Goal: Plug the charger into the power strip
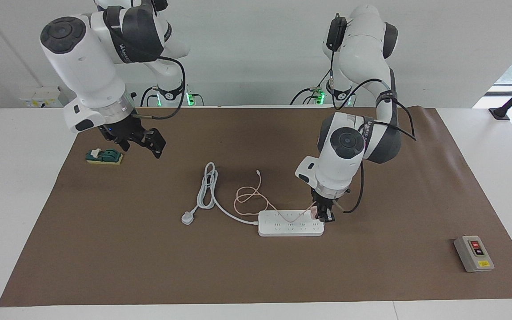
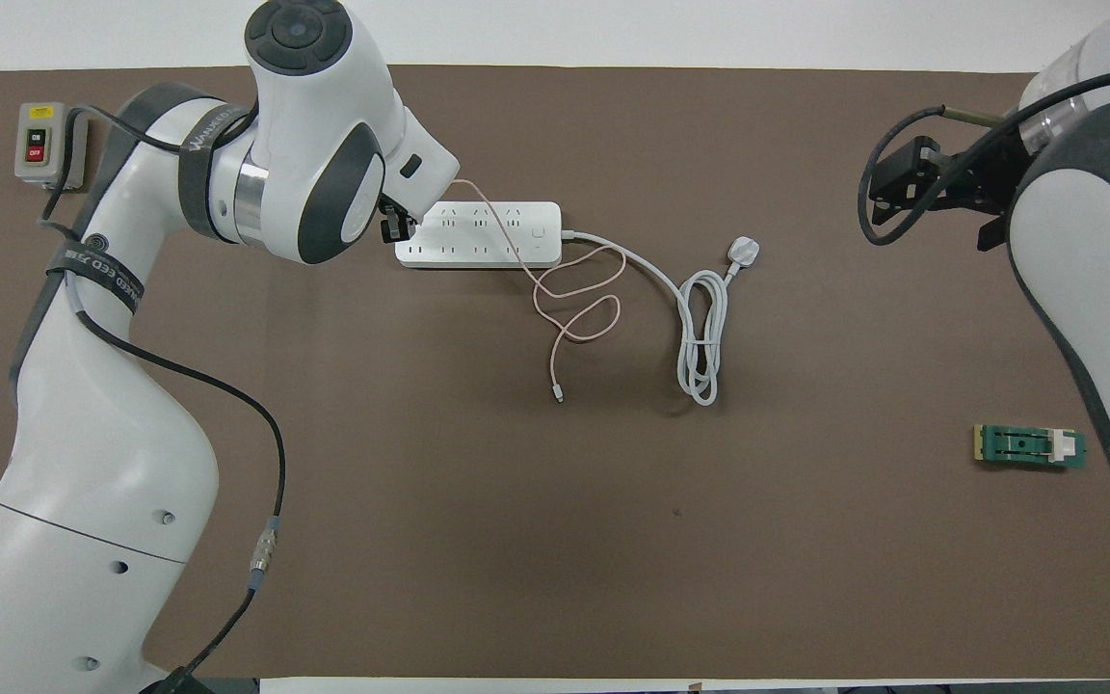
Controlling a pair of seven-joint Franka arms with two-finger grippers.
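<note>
The left gripper [image 1: 322, 215] hangs straight down over the end of the long white rectangular power strip [image 1: 290, 223] that lies toward the left arm's end of the surface, its jaws pinching the small pale-pink cube charger [image 1: 313, 212]. The charger sits right at the strip's top face, at the row of outlets nearer the robots; whether its prongs are already in a socket cannot be told. Its thin pink cable [image 1: 256, 195] trails across the strip and curls in loose loops on the brown mat [image 1: 149, 249] nearer to the robots. The strip's long axis runs from one arm's end of the surface toward the other, so the coming move is, by my judgement, a plain push straight downward. The strip's thick white cord [image 1: 207, 191] ends in a grey-white three-pin plug [image 1: 187, 218], lying free. The right gripper [image 1: 142, 140], jaws spread and empty, is moving high up beside a green block [image 1: 104, 156], well apart from the strip
</note>
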